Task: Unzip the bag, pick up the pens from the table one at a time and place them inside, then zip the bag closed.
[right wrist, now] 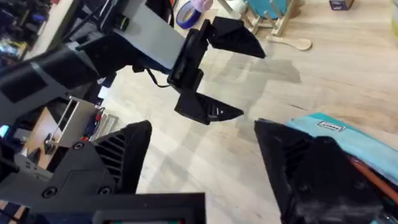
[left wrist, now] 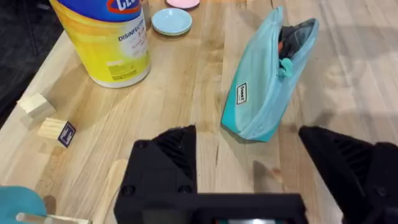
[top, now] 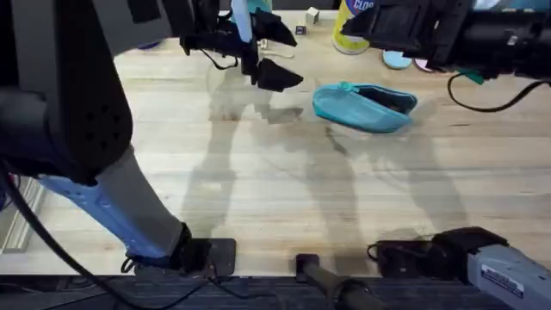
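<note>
- At the far middle of the bench (top: 258, 189), the bag (top: 366, 105) is seen standing upright, touched by neither gripper.
- Its zipper is found open along the top edge: a dark interior is shown in the overhead view, and the teal pull (left wrist: 286, 67) is seen hanging at the mouth in the left wrist view.
- Something dark and orange-red is glimpsed inside the mouth; whether it is the pens cannot be told. No loose pen is made out on the bench around the bag.
- The left gripper (top: 269, 56) is held above the bench just to the left of the bag, its fingers (left wrist: 168, 149) spread wide and nothing held between them.
- The right gripper (right wrist: 205, 168) is poised over the bag's other end, fingers likewise wide apart and empty; the bag's fabric is seen beneath one finger (right wrist: 298, 162).
- Farther back, a yellow canister (left wrist: 118, 43) and a blue dish (left wrist: 172, 20) are left standing well clear of the bag.
- The step in hand is judged to be the closing of the zipper, loading being taken as done.
- For the next move, one end of the bag would need to be pinned by one gripper while the small pull is pinched by the other and drawn along the bag's length; precise finger placement is called for, since the fabric is soft and may bunch.
</note>
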